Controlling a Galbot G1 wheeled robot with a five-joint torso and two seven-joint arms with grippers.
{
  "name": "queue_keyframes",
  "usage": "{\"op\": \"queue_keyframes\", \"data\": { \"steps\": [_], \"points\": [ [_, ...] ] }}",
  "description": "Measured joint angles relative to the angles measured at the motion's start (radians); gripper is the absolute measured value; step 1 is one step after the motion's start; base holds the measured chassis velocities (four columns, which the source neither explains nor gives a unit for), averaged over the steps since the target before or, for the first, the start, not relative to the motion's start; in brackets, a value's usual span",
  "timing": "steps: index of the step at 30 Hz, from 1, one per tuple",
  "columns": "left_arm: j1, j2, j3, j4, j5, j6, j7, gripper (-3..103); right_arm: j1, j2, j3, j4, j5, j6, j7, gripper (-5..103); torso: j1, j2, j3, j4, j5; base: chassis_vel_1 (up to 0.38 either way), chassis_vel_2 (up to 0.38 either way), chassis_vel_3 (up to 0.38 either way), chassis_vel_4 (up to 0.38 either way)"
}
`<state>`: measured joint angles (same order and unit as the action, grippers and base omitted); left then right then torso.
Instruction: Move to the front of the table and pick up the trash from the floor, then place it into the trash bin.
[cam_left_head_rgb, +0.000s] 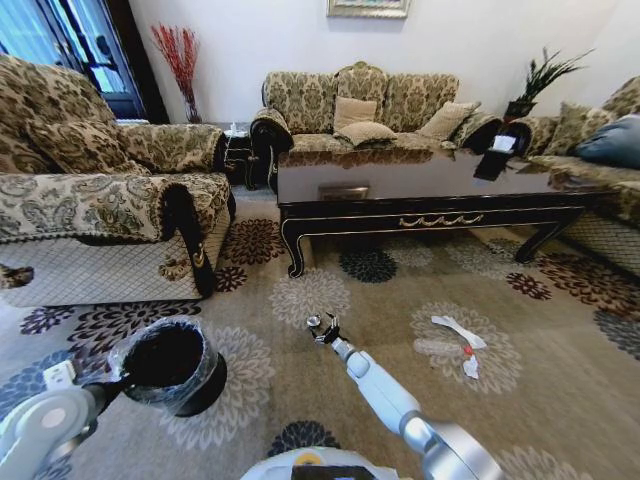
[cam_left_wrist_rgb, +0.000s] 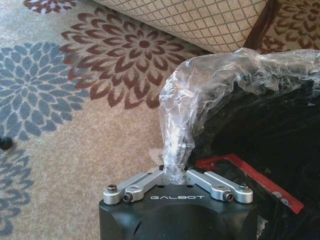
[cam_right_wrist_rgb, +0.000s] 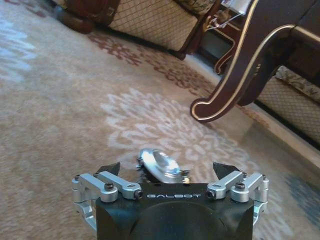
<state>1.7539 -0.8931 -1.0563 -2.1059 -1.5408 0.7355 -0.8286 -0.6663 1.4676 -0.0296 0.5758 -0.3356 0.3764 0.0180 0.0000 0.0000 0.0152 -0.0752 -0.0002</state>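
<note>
Holding the bin (cam_left_head_rgb: 205, 390) up front-left: left gripper (cam_left_wrist_rgb: 173, 175) has its jaws pressed together on the bag (cam_left_wrist_rgb: 200, 90) at the rim, pinching film, not the hard wall. Judgement: that grip is soft, so move the left arm slowly or the liner may slip off.

Right gripper (cam_left_head_rgb: 322, 327) is low over the floor (cam_left_head_rgb: 300, 400), in front of the table (cam_left_head_rgb: 430, 222), jaws spread wide. A small shiny piece (cam_right_wrist_rgb: 160, 165) sits out by the fingertips; can't tell if it rests on the floor or against the gripper.

Rest of the trash is on the floor well to the right of that gripper: bottle (cam_left_head_rgb: 438, 348), paper strip (cam_left_head_rgb: 458, 329) just beyond it, small scrap (cam_left_head_rgb: 470, 368) beside the cap.

How I'd do this step:
- Centre the shiny piece between the pads before closing. It looks thin and crushable, so use light force.
- Keep the fingertips just off the pile so they don't snag.
- Lift straight up and check the grip before swinging left.
- Drop over the bin's open mouth, clear of the pinched rim.
- For the bottle, grip across the body. It will likely roll if nudged.
</note>
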Motion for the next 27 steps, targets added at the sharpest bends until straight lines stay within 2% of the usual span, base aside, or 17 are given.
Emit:
{"op": "queue_keyframes", "data": {
  "steps": [19, 21, 25, 26, 27],
  "points": [
    [-0.004, 0.005, -0.003, 0.002, -0.006, 0.0, 0.005, 0, 0.075, 0.074, 0.067, -0.159, -0.062, 0.007, 0.014, 100, 0.0, 0.0, 0.0, 0.0002, 0.0, 0.0, 0.0, 0.0, 0.0],
    [-0.005, 0.005, -0.003, 0.002, -0.006, 0.0, 0.004, 0, 0.078, 0.076, 0.067, -0.163, -0.063, 0.006, 0.014, 103, 0.0, 0.0, 0.0, 0.0002, 0.0001, 0.0, 0.0, 0.0, 0.0],
    [-0.004, 0.005, -0.004, -0.003, -0.013, 0.0, 0.004, 0, 0.099, 0.088, 0.081, -0.204, -0.062, -0.001, 0.008, 95, 0.0, 0.0, 0.0, 0.0001, 0.0, 0.0, 0.0, 0.0, 0.0],
    [-0.004, 0.005, -0.005, -0.004, -0.014, 0.0, 0.004, 0, 0.105, 0.092, 0.089, -0.218, -0.061, -0.002, 0.002, 90, 0.0, 0.0, 0.0, 0.0002, 0.0001, 0.0, 0.0, 0.0, 0.0],
    [-0.004, 0.005, -0.005, -0.004, -0.014, 0.0, 0.004, 0, 0.105, 0.092, 0.089, -0.218, -0.061, -0.002, 0.002, 90, 0.0, 0.0, 0.0, 0.0002, 0.0001, 0.0, 0.0, 0.0, 0.0]
  ]
}}
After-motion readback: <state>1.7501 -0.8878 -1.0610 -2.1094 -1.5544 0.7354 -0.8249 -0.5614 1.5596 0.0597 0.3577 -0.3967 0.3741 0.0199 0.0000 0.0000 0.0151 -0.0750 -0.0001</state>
